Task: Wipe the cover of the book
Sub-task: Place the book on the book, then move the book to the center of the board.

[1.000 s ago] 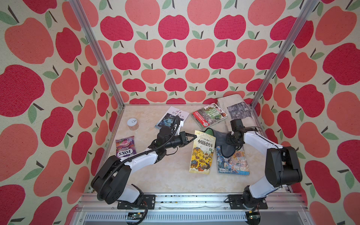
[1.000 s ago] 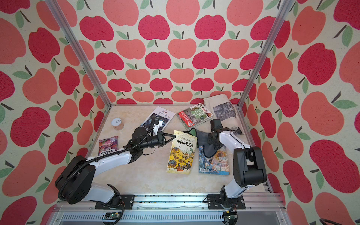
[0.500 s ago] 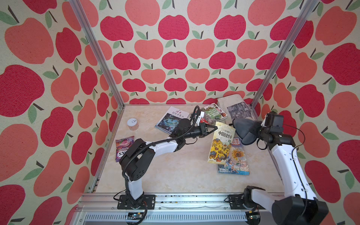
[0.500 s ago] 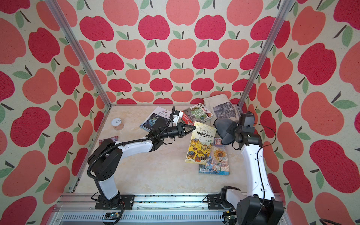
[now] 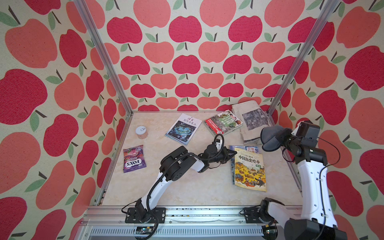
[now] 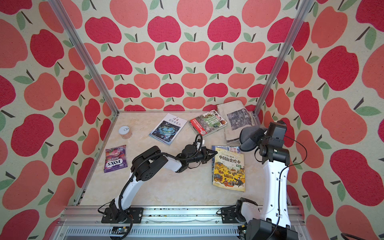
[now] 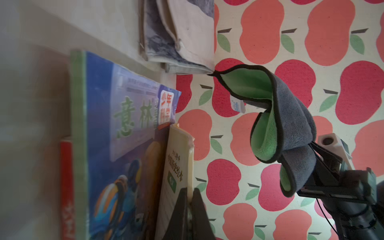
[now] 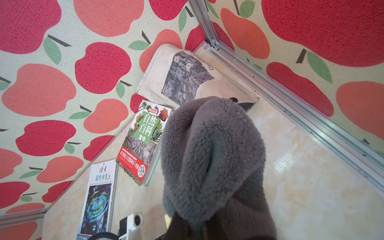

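Pinching a corner of the yellow book (image 5: 249, 174), the left gripper (image 5: 234, 153) is sitting low. The right gripper (image 5: 279, 139) is clamping a grey cloth (image 5: 269, 137), clear of the book.

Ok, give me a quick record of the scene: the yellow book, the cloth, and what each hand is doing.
yellow book: face up, lying on a blue magazine
cloth: grey and green, in the air, clear of the book
left hand: shut on the book's edge
right hand: shut on the cloth, near the side wall
contact: cloth not on the cover
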Robot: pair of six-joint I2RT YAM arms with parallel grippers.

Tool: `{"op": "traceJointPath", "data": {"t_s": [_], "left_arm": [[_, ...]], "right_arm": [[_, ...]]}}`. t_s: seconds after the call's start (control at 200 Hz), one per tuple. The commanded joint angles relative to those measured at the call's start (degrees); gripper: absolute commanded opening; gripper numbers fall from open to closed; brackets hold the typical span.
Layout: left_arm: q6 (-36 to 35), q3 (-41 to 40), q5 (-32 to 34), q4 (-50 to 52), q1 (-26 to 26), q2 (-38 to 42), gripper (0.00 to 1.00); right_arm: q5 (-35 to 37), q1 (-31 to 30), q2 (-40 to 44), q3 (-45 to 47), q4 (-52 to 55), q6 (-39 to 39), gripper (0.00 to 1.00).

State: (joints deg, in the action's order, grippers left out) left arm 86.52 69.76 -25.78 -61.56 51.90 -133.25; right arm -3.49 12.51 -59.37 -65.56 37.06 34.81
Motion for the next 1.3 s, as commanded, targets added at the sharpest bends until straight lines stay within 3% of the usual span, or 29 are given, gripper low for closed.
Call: {"op": "traceJointPath", "data": {"t_s": [0.0, 0.24, 0.465, 0.545, 0.605, 0.691, 0.706, 0.866, 0.941, 1.016, 1.156, 1.296], "left_arm": [[-3.52, 1.43, 1.63, 1.07, -1.16, 2.02, 0.00], [-7.00, 3.19, 2.93, 3.00, -2.84, -0.25, 0.00], [-7.62, 6.38, -0.44, 6.74, -2.94, -1.68, 0.01], [-8.02, 5.72, -1.83, 7.62, -2.86, -0.80, 0.18], [-8.90, 4.55, -2.57, 9.31, -2.64, 0.65, 0.40], [-11.36, 2.44, -3.73, 14.53, -2.50, 3.90, 0.95], [-11.92, 1.69, -3.75, 15.33, -2.50, 4.67, 1.00], [-15.88, -10.41, -1.12, 19.07, -4.41, 15.24, 0.99], [-15.92, -16.25, -1.84, 17.10, -7.05, 19.55, 0.99], [-19.22, -18.96, -3.07, 21.24, -10.24, 24.07, 0.99], [-31.97, -15.92, -1.07, 41.76, -15.65, 32.00, 0.99], [-46.56, -6.92, 10.58, 62.14, -22.01, 33.06, 0.99]], "right_arm": [[-3.38, -0.03, 0.18, 1.00, -1.40, 0.36, 0.10], [-1.82, -5.32, -0.59, 0.80, -0.10, -2.78, 0.11], [-1.96, -11.28, -1.65, 2.08, -0.11, -3.95, 0.11], [-1.99, -13.65, -2.30, 2.10, 0.29, -4.82, 0.12], [-2.61, -15.58, -2.75, 2.11, 0.53, -5.55, 0.12], [-5.58, -18.33, -3.12, 2.56, 0.27, -6.71, 0.13], [-5.97, -18.65, -3.12, 2.68, 0.25, -6.80, 0.13], [-9.35, -23.90, -2.51, 5.16, 0.26, -9.22, 0.14], [-9.33, -26.66, -2.50, 6.74, 0.10, -10.01, 0.14], [-9.44, -29.55, -2.72, 8.38, -0.94, -10.18, 0.14], [-9.52, -34.36, -4.22, 10.94, -3.51, -9.71, 0.16], [-8.40, -38.06, -5.88, 12.12, -5.14, -8.92, 0.16]]}}
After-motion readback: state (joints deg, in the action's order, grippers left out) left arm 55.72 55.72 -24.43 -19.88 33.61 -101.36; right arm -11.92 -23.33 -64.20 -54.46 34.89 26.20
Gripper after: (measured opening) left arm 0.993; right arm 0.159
